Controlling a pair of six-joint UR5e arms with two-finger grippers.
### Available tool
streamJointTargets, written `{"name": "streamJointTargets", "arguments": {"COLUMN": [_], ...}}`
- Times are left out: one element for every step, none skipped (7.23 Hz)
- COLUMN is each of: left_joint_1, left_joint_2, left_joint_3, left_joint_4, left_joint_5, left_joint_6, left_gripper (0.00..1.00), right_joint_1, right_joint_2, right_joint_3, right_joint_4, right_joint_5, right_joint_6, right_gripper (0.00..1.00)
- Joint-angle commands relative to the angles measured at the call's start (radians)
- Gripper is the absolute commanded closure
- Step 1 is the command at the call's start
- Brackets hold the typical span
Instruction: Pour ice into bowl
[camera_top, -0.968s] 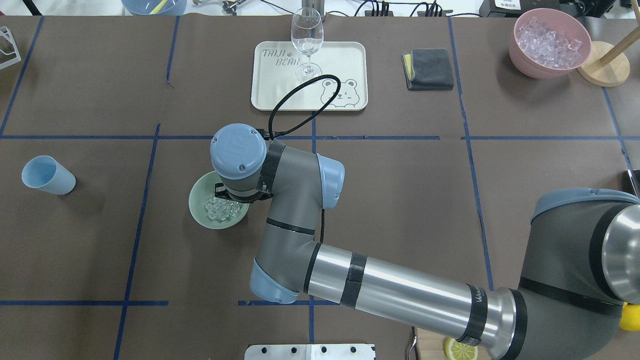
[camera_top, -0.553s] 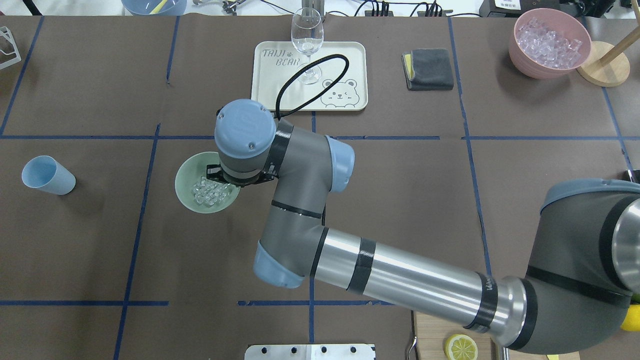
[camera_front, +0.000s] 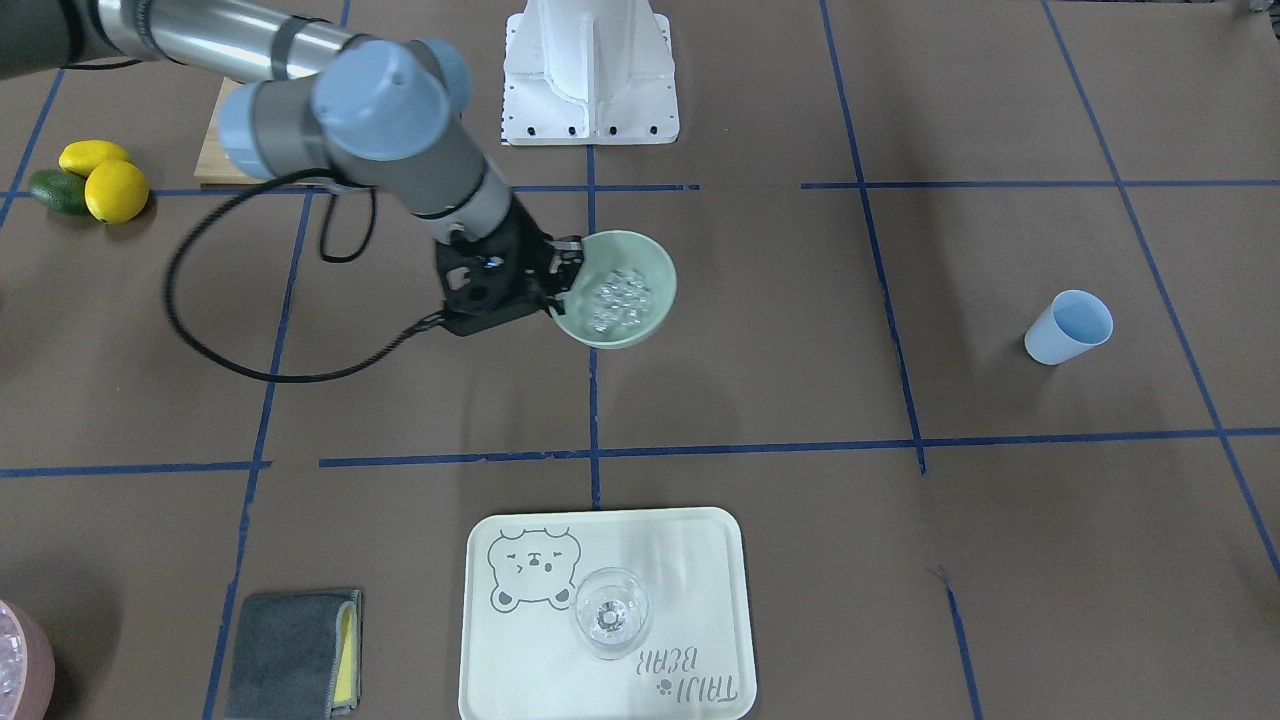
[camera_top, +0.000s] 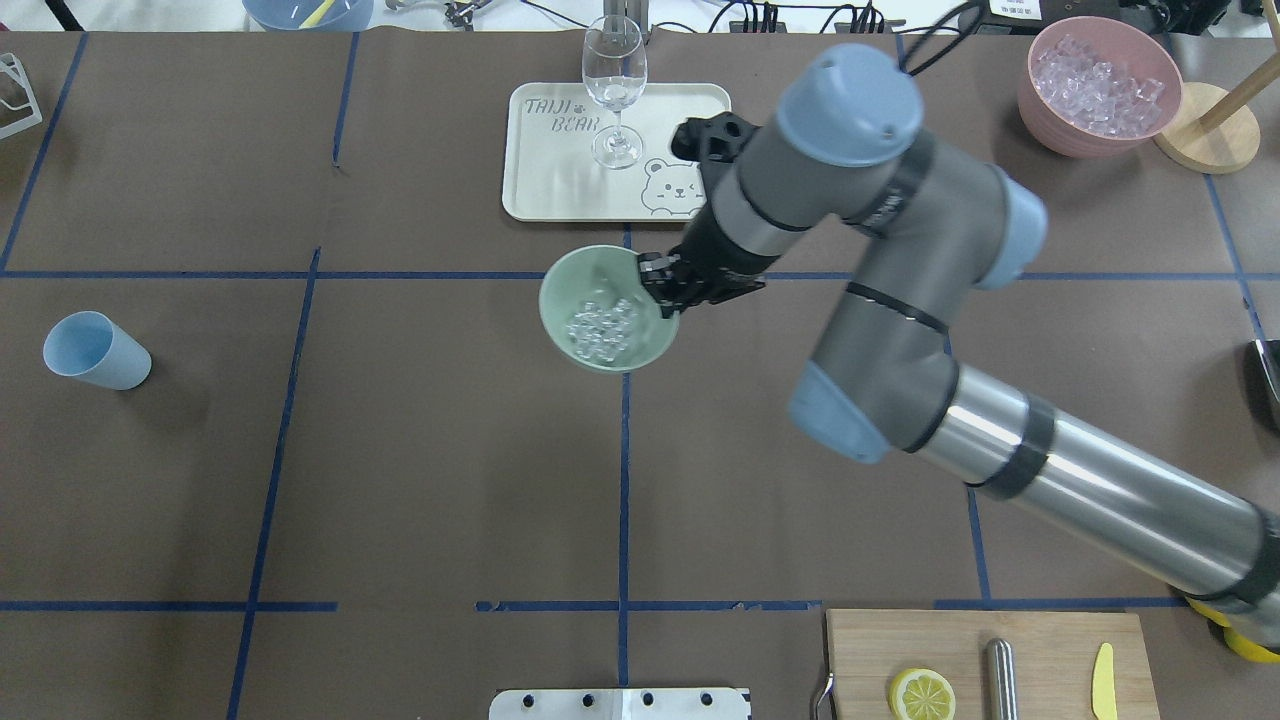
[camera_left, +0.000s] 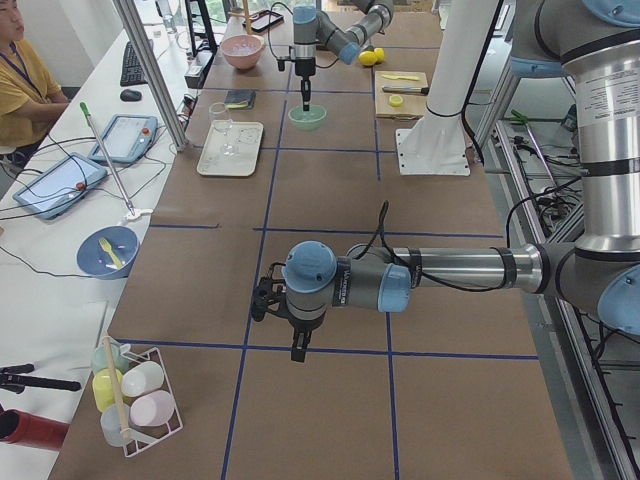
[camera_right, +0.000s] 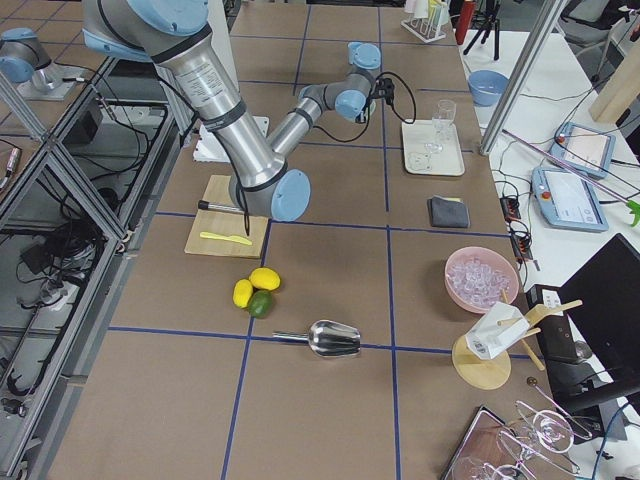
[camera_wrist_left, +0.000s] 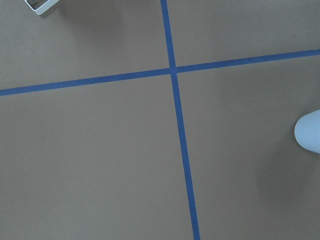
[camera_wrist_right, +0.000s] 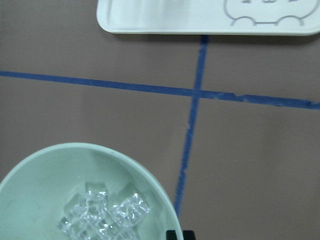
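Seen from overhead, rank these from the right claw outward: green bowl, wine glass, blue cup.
1. bowl: held at its rim by the right gripper.
2. wine glass: on the tray, beyond.
3. blue cup: far left side.
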Motion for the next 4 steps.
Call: {"name": "streamJointTargets", "arguments": {"left_joint_1": [0.000, 0.000, 0.000, 0.000], "left_joint_2": [0.000, 0.000, 0.000, 0.000], "left_joint_3": [-0.002, -0.003, -0.005, -0.005], "left_joint_4": [0.000, 0.000, 0.000, -0.002], "left_joint_5": [-0.009, -0.023, -0.023, -0.029], "left_joint_6": [0.000, 0.000, 0.000, 0.000], "left_gripper": [0.00, 0.00, 0.00, 0.00], "right_joint_1": [0.147, 0.208, 0.258, 0.323], "right_joint_2": [-0.263, -0.341, -0.416, -0.514], "right_joint_3": [0.124, 0.127, 0.124, 0.118], "right_joint_4": [0.007, 0.008, 0.010, 0.007], "right_joint_5": [0.126, 0.122, 0.122, 0.123], "right_joint_6": [-0.221, -0.256, -0.358, -0.542], "right_gripper": [1.00, 1.00, 1.00, 1.00]}}
